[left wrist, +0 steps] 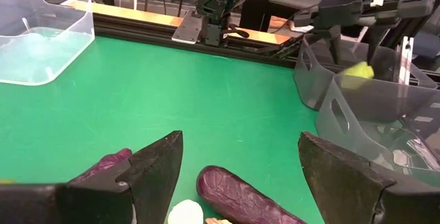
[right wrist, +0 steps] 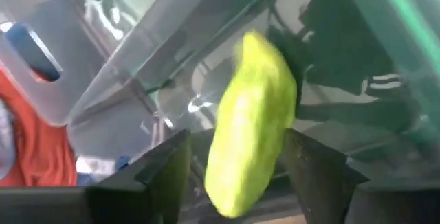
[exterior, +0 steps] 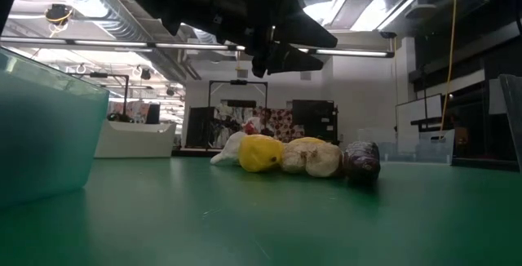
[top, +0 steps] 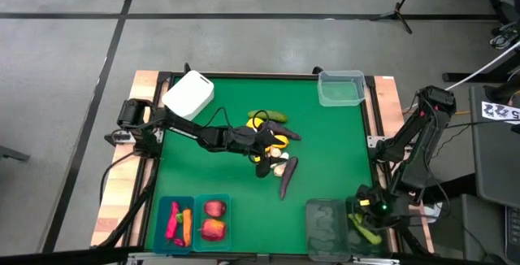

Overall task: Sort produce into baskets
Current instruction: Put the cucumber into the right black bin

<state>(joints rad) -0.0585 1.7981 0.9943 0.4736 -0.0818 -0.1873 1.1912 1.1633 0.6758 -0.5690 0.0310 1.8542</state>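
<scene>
The left gripper (top: 264, 147) hangs over the pile of produce in the middle of the green table (top: 333, 147), with its jaws spread and nothing between them. Just under it lie a purple eggplant (left wrist: 240, 200), a second eggplant (left wrist: 103, 168) beside it, and a white garlic (left wrist: 185, 214). From the table level I see in the same pile a yellow lemon (exterior: 259, 153), a pale garlic bulb (exterior: 314, 158) touching it, and a dark eggplant (exterior: 361, 161) at the end. The right gripper (top: 372, 208) is at the near right corner, over the dark-tinted bin (top: 370, 226). Its jaws stand apart, and a green cucumber (right wrist: 251, 124) shows between the fingers (right wrist: 161, 172), over the bin; I cannot tell if the fingers touch it. A second tinted bin (top: 327, 228) stands just beside the first one. At the near left, one teal bin (top: 177, 223) has red and orange pieces in it, and the teal bin next to it (top: 213, 220) has a red apple and a red-orange bell pepper. A white box (top: 188, 94) stands at the far left, and a clear tub (top: 341, 88) at the far right.
</scene>
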